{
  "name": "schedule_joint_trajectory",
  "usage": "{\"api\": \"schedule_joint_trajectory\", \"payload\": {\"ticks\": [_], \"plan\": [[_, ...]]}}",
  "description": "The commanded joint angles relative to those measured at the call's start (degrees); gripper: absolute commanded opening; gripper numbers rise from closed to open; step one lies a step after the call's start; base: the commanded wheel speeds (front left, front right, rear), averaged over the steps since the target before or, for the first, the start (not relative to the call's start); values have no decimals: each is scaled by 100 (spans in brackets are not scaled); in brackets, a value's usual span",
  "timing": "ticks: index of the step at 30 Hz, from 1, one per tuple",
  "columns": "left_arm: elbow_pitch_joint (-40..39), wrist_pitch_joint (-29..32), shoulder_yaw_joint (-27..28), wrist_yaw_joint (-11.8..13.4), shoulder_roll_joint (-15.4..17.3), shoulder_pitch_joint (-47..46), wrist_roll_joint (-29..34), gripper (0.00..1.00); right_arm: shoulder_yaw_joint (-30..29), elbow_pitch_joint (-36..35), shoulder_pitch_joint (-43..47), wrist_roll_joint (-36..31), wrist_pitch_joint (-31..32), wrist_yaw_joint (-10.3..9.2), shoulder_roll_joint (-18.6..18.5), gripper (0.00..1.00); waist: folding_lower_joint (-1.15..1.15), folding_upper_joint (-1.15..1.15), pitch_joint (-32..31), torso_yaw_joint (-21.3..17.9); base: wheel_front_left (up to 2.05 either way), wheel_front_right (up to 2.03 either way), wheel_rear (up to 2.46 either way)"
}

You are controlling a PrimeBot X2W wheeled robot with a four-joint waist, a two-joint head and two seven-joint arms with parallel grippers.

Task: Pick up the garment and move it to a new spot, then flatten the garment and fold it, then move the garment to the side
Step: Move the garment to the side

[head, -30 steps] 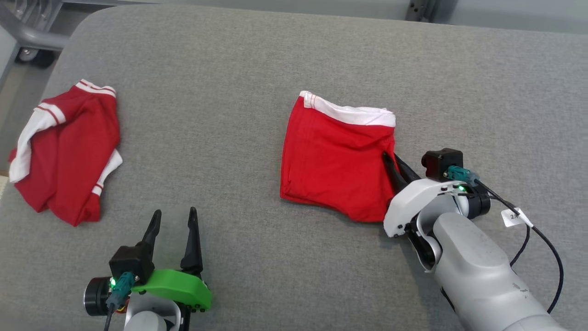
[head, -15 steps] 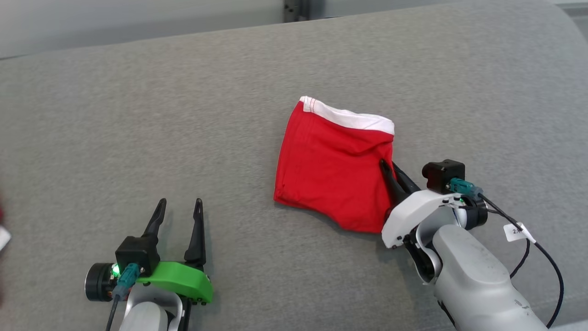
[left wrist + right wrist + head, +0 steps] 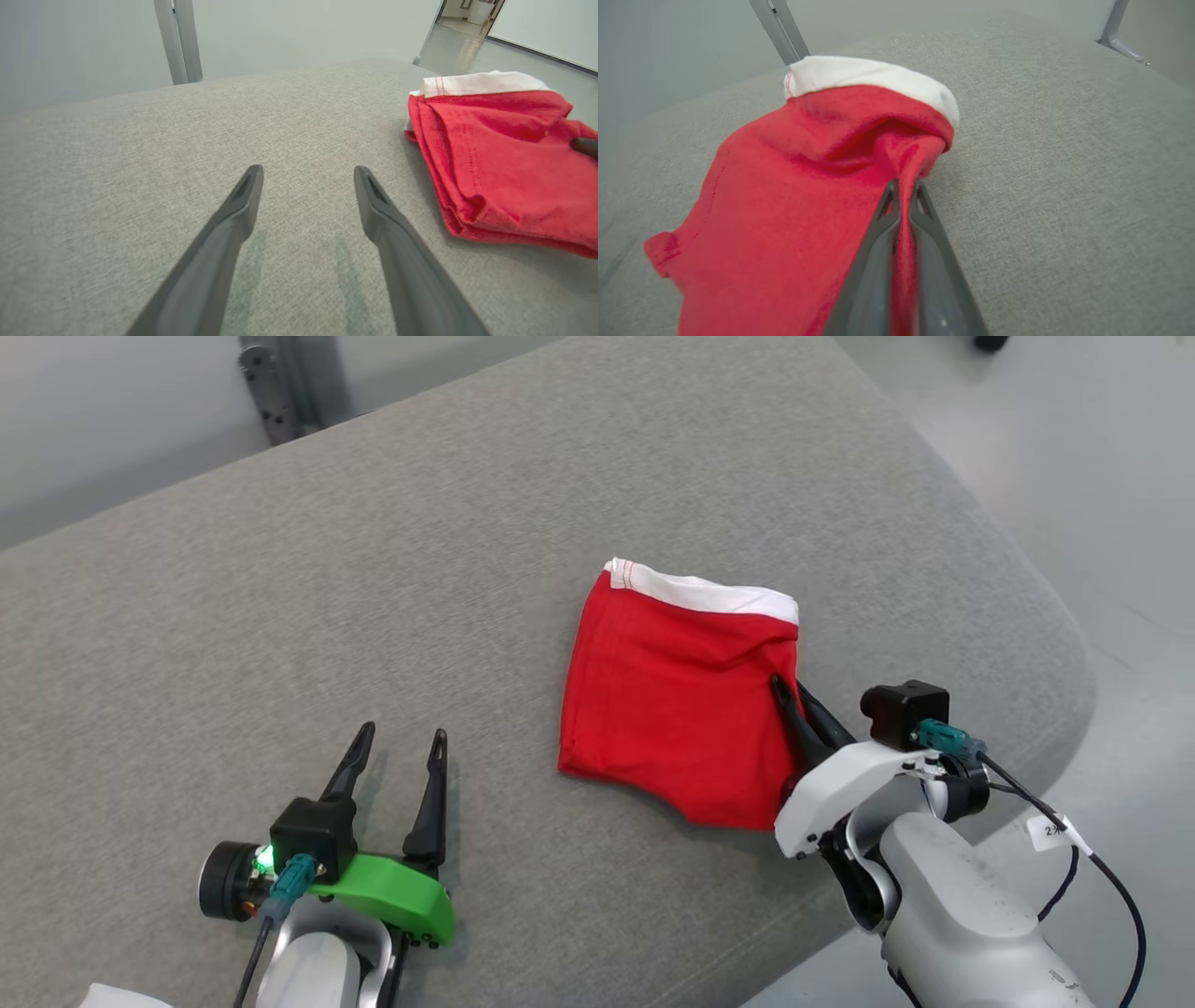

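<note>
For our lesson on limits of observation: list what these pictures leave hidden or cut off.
1. Head view: underside of the garment, hidden by its top layer.
2. Right wrist view: cloth pinched in the right tool, covered by the tool.
3. Left wrist view: garment's right part, cut off by the edge.

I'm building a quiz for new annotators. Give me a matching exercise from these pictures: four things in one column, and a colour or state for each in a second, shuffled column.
Things:
1. left gripper
2. right gripper
3. waistband
4. padded surface

Colour or state:
a. white
b. grey
c. open, holding nothing
d. shut on the red garment

Pairs: 1-c, 2-d, 3-a, 4-b.
</note>
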Motion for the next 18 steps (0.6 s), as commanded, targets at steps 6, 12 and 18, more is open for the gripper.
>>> {"api": "schedule_joint_trajectory", "payload": {"ticks": [6,12,18], "plan": [[15,-1,33,-42,42,-80,73,100,-52,-52,-32,-239,-2,-8,15,0,0,0,162,-485,0,0,0],[-29,-1,70,-87,40,-141,203,100,-560,344,-574,-1042,-2,-8,-5,0,0,0,408,7,0,0,0],[-93,-1,97,-132,44,-278,328,100,-1392,793,-1325,-1961,-2,-8,-414,0,0,0,717,711,0,0,0]]}}
